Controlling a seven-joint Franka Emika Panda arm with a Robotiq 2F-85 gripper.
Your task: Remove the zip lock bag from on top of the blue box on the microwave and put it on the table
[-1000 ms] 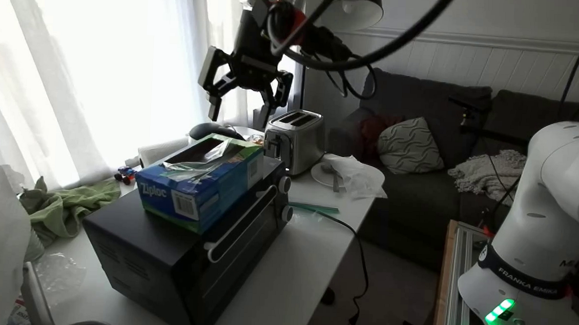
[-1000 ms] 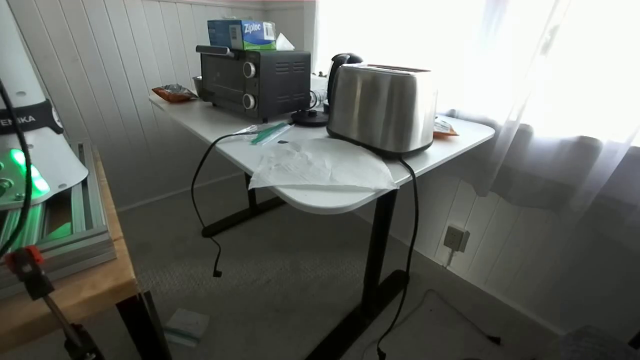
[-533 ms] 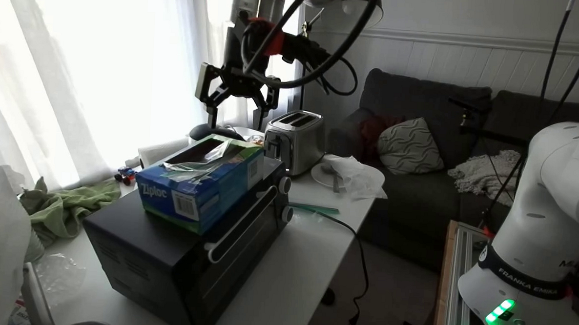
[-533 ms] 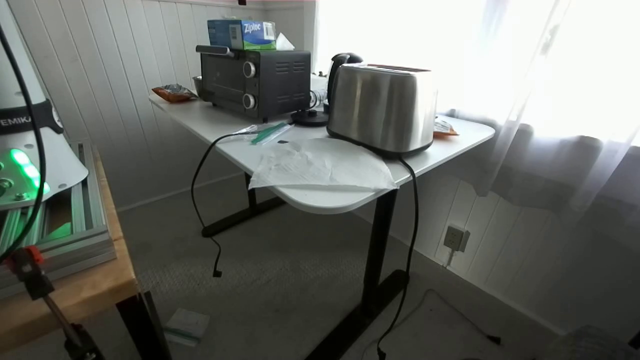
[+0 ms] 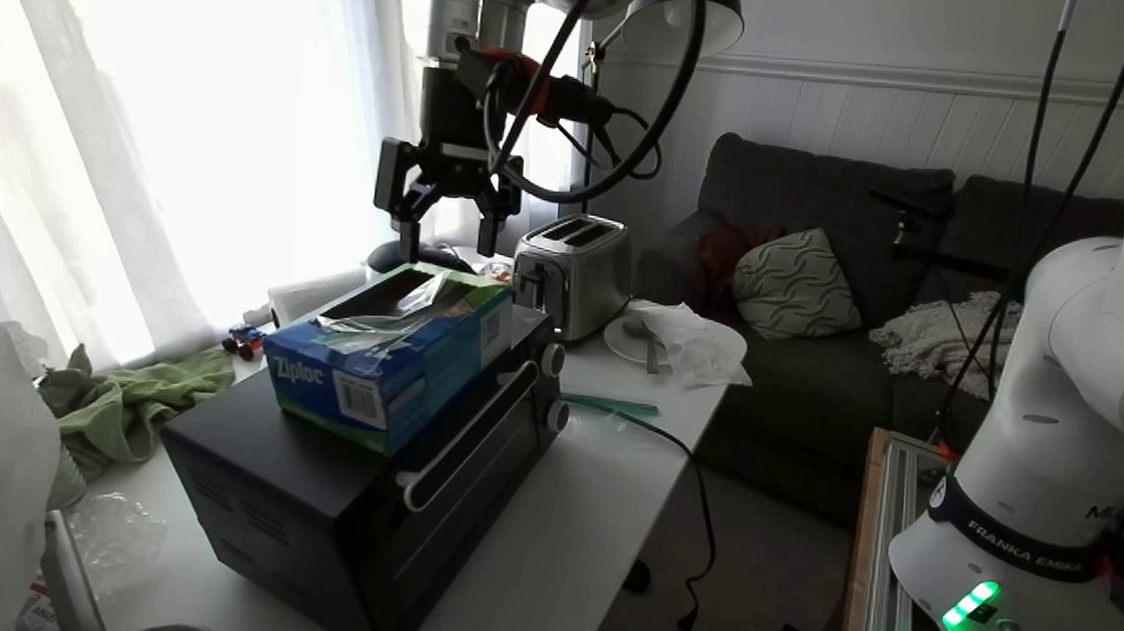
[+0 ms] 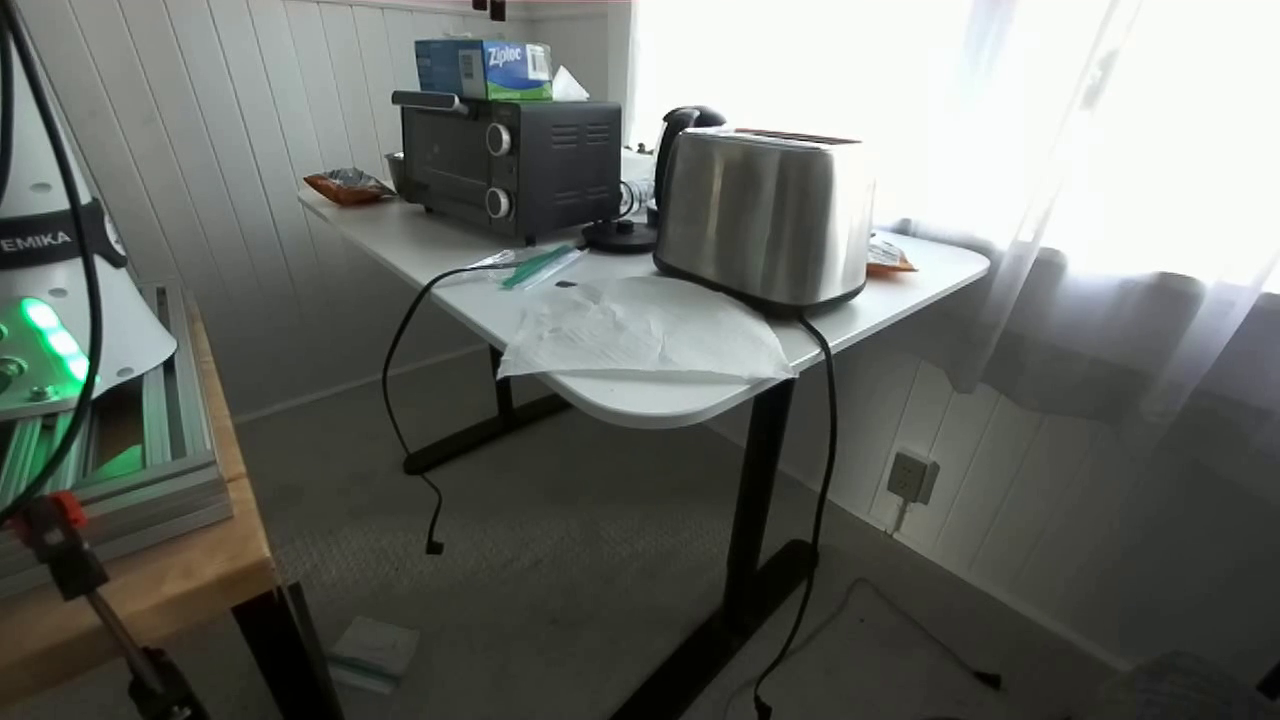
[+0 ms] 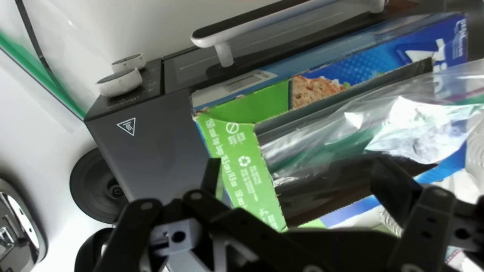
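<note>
A clear zip lock bag [image 5: 381,322] lies loosely across the open top of the blue Ziploc box [image 5: 446,367]. In the wrist view the bag [image 7: 329,145] shows a green strip and a crumpled white patch. The box stands on the black microwave-like oven [image 5: 271,464]; box [image 6: 485,70] and oven [image 6: 565,165] also show in an exterior view. My gripper [image 5: 448,242] is open and empty, pointing down above the box's far end. In the wrist view its fingers [image 7: 297,172] span the box opening, apart from the bag. Only the fingertips [image 6: 489,7] show at the top of an exterior view.
A steel toaster [image 5: 578,269] stands beyond the oven, with a black kettle [image 6: 685,130] near it. A plate with paper [image 5: 703,345], another green-edged bag [image 5: 615,405] and a black cord [image 5: 680,444] lie on the white table [image 5: 553,524]. A green towel [image 5: 160,393] lies behind the oven.
My gripper has moved left and slightly down in an exterior view and turned to point more straight down. Its fingertips have come into the top of an exterior view. Box and bag have not moved.
</note>
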